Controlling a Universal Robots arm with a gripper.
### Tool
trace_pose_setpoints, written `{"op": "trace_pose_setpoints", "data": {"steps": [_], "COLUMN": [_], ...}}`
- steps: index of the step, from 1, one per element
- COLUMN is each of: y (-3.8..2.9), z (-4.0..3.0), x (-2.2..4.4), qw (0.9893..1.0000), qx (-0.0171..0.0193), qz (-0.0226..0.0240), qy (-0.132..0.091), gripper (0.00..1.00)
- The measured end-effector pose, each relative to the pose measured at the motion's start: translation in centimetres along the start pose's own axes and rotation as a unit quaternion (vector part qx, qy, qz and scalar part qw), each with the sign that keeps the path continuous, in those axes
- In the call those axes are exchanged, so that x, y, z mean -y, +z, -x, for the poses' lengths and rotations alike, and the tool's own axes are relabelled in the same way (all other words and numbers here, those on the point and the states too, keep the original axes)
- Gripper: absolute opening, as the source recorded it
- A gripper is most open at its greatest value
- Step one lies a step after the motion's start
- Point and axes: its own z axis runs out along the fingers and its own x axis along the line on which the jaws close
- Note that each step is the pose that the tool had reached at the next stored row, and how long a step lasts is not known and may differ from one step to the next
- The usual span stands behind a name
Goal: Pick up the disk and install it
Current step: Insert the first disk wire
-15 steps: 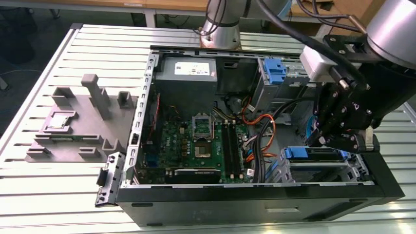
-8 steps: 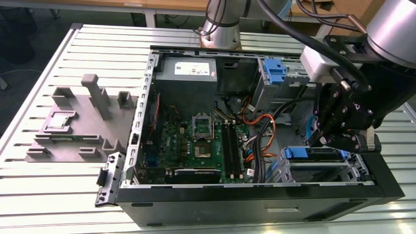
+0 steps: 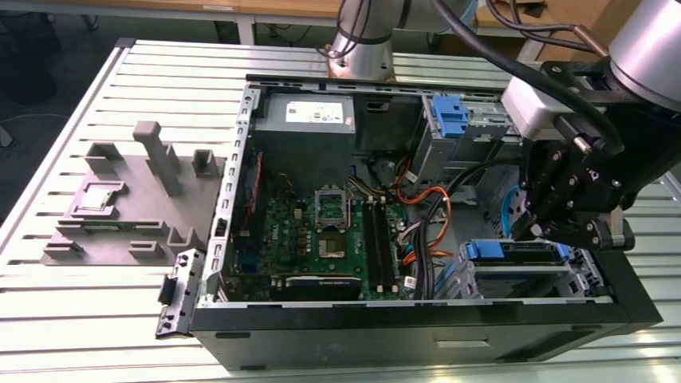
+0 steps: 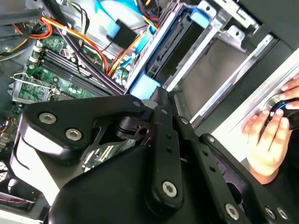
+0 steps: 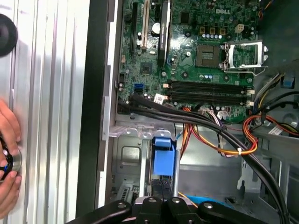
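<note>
Gripper (image 4: 157,99), looming black with a grip I cannot tell, hangs just over the disk (image 3: 527,254) lodged in the drive bay (image 3: 532,282), where a skewed push could jam its blue carrier.

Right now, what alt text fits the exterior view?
The arm's gripper reaches into an open computer case at the exterior view's right, just above the blue-framed disk at the drive bay. A grey fixture block sits on the slatted table.
</note>
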Motion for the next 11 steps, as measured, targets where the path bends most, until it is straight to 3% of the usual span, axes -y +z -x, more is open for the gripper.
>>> {"op": "trace_pose_setpoints", "data": {"steps": [11], "y": [0.04], "z": [0.66], "x": [2.17], "qw": [1.0], "qx": [-0.0016], "qz": [0.0001], "qy": [0.0], "gripper": [0.1]}}
